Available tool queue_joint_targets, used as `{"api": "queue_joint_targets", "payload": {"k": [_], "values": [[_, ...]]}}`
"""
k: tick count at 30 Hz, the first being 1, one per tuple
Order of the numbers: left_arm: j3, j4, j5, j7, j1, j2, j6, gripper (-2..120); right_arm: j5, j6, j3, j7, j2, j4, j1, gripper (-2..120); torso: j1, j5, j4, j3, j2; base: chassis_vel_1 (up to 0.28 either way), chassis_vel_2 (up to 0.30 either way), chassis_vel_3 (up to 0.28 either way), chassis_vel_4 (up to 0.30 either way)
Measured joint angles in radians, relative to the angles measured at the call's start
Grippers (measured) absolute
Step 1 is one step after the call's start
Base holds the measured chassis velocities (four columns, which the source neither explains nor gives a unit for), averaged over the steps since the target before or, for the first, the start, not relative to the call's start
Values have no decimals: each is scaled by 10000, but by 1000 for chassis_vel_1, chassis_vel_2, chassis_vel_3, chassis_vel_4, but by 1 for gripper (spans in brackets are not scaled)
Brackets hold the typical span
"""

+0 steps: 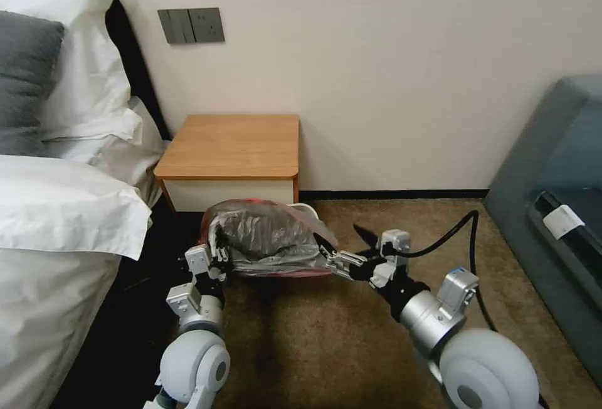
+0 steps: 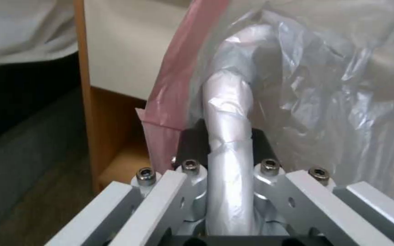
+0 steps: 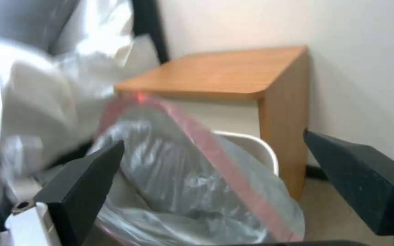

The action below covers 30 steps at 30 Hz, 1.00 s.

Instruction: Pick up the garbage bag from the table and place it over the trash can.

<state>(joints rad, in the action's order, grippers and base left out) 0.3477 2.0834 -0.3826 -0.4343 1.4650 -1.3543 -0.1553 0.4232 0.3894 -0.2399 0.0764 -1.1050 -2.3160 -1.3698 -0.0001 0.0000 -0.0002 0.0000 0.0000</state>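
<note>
The garbage bag [image 1: 269,236], grey crinkly plastic with a pink-red edge, lies spread over the trash can [image 1: 307,209] on the floor in front of the table [image 1: 232,145]. The can's pale rim [image 3: 263,145] shows bare at its far right corner. My left gripper [image 1: 218,260] is at the can's left side, and in the left wrist view it [image 2: 228,143] is shut on the bag-covered rim. My right gripper [image 1: 340,241] is at the can's right front corner. Its black fingers [image 3: 87,184] stand wide open, with the bag's pink edge [image 3: 215,143] beyond them.
A bed with white bedding [image 1: 63,208] stands on the left, with a dark gap beside the table. A grey sofa [image 1: 552,196] fills the right edge. Brown carpet [image 1: 313,346] lies in front of the can. A black cable [image 1: 464,233] loops from the right arm.
</note>
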Motion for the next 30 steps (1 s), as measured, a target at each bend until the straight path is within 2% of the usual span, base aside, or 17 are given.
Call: {"api": "queue_joint_targets", "payload": {"k": [2, 8, 10, 12, 14, 16, 17, 21, 22, 25, 26, 27, 30], "values": [[-31, 45, 56, 19, 22, 13, 5, 7, -948, -129, 483, 289, 217, 397, 536, 100, 0, -1, 2, 0, 0, 0, 0, 0, 0], [-47, 68, 230, 129, 71, 54, 147, 7, -2407, -222, 1344, 390, 303, 1333, 1610, 98, 0, 1, 3, 1, -1, 0, 0, 0, 0], [-59, 88, 259, 156, 79, 48, 171, 7, -3107, -252, 1578, 387, 250, 1653, 1918, 93, 0, 2, 4, 1, -1, 0, 0, 0, 0], [-75, 113, 269, 186, 98, 40, 191, 7, -3931, -272, 1761, 382, 161, 1935, 2095, 82, 0, 0, 3, 1, 0, 0, 0, 0, 0], [-74, 124, 273, 196, 101, 39, 201, 7, -4126, -269, 1802, 362, 130, 1996, 2099, 79, 0, 0, 1, 1, -1, 0, 0, 0, 0], [-70, 135, 273, 214, 115, 42, 221, 7, -4428, -311, 1828, 310, 62, 2098, 2059, 68, 0, 0, 1, 1, 0, 0, 0, 0, 0], [-70, 135, 273, 214, 115, 42, 221, 7, -4428, -311, 1828, 310, 62, 2098, 2059, 68, 0, 0, 1, 1, 0, 0, 0, 0, 0], [-69, 159, 286, 260, 156, 36, 258, 7, -4592, -353, 1779, 234, 8, 2139, 1979, 48, 0, 0, 1, 0, 0, 0, 0, 0, 0], [-69, 159, 286, 260, 156, 36, 258, 7, -4592, -353, 1779, 234, 8, 2139, 1979, 48, 0, 0, 1, 0, 0, 0, 0, 0, 0], [-104, 207, 310, 302, 195, 27, 266, 7, -4640, -447, 1733, 144, -29, 2234, 1982, 35, 0, 0, 1, 1, 0, 0, 0, 0, 0], [-104, 207, 310, 302, 195, 27, 266, 7, -4640, -447, 1733, 144, -29, 2234, 1982, 35, 0, 0, 1, 1, 0, 0, 0, 0, 0], [-107, 214, 320, 321, 208, 27, 269, 7, -4641, -507, 1719, 70, -49, 2261, 1987, 28, 1, 1, 1, 0, 0, 0, 0, 0, 0], [-111, 216, 328, 342, 228, 34, 270, 7, -4620, -563, 1695, -30, -72, 2263, 1989, 23, 0, 0, 1, 0, 0, 0, 0, 0, 0]]}}
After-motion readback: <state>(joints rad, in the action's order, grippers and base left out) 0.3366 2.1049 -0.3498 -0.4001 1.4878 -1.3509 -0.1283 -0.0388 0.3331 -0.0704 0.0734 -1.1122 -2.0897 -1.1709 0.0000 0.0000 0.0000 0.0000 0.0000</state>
